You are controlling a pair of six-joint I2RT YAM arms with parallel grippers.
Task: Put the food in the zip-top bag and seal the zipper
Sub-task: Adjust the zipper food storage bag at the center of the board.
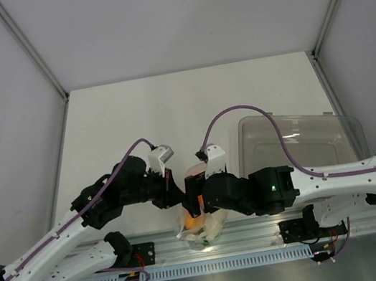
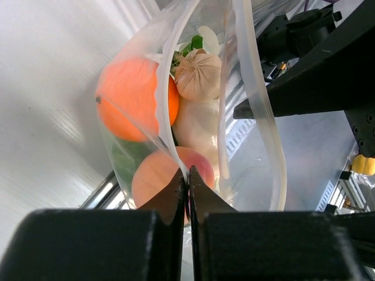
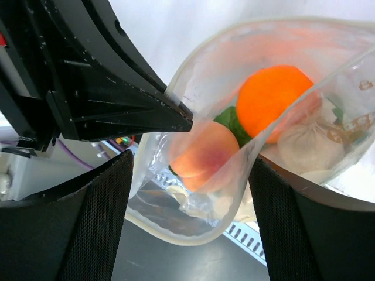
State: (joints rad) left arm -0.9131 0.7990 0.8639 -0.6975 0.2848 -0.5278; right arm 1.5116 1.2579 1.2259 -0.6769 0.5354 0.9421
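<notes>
- Zip-top bag (image 1: 202, 229) hangs in the air above the near edge of the table (image 1: 119, 123), between the two arms. Its mouth gapes, and the orange (image 2: 132, 96), the reddish fruit (image 3: 202, 155), the pale piece (image 2: 199, 73) and a bit of green lettuce (image 2: 196, 42) are already inside.
- Left arm: it reaches in from the left with its elbow raised and its wrist turned toward the centre. The left gripper (image 2: 187, 175) has its fingers pressed together on one end of the bag's mouth edge, and the bag's weight hangs from that pinch.
- Step in hand, as I judge it: sealing. The zipper (image 2: 258, 99) bows outward in an open loop, so its two strips need to be brought flat against each other before any squeeze.
- It would be best to start right beside the left pinch and run along the strip away from it, with the left hold as the anchor. Keep the fruit below the closure line.
- Right arm: it stretches in low from the right, past the clear tray (image 1: 295, 129). The right gripper (image 3: 190, 175) has its fingers spread wide on either side of the bag's mouth, gripping nothing.
</notes>
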